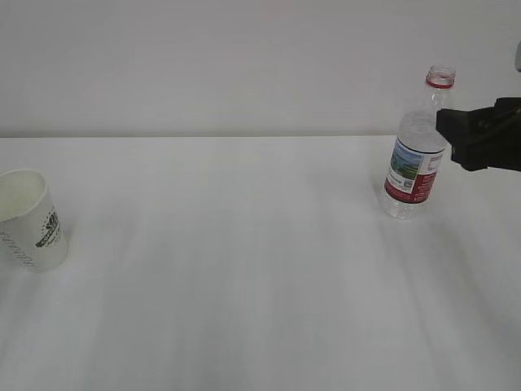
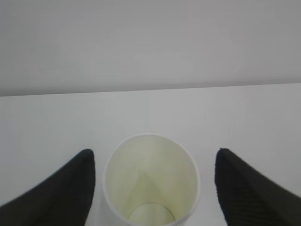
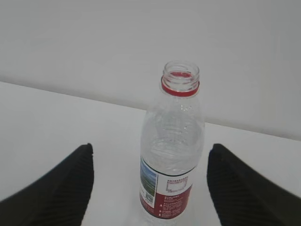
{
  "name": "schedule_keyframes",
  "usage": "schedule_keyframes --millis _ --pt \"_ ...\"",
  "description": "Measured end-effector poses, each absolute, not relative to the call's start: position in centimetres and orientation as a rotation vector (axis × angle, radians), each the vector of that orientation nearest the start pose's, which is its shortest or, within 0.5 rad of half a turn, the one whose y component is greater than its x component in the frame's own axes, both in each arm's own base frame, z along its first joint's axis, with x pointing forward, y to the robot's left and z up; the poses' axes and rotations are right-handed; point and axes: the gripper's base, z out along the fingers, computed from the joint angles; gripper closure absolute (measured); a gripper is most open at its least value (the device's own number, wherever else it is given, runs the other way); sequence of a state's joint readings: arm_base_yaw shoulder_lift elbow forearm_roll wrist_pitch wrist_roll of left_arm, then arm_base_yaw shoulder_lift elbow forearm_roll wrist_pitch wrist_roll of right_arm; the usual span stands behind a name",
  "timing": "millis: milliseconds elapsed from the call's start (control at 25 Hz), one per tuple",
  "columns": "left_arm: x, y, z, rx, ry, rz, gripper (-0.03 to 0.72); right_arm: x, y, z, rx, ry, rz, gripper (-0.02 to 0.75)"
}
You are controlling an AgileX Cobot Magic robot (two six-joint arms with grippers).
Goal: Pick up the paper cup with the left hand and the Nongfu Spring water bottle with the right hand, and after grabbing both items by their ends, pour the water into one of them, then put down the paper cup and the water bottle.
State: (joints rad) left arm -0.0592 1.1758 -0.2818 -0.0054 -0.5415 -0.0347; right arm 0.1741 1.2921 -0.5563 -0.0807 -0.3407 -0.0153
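The cup [image 2: 150,181] is sitting far left on the tabletop [image 1: 244,269] in front of the left hand's [image 2: 153,188] spread fingers [image 2: 66,188]; the right hand [image 3: 149,188] is just short of the uncapped bottle [image 3: 171,155], fingers [image 3: 240,188] apart.

Illumination is bright, even and diffuse across all views. The plain white counter [image 1: 244,269] carries only faint, soft shadows. No glare is visible. Wrist views render the near black jaws slightly soft-edged.
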Motion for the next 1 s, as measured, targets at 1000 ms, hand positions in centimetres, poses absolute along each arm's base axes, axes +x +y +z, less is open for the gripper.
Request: schedule_keyframes --millis 1000 --pt "16.5 -3.0 14.6 0.046 1.932 -0.177 0.109 22.0 4.5 18.6 -0.255 1.858 0.15 0.17"
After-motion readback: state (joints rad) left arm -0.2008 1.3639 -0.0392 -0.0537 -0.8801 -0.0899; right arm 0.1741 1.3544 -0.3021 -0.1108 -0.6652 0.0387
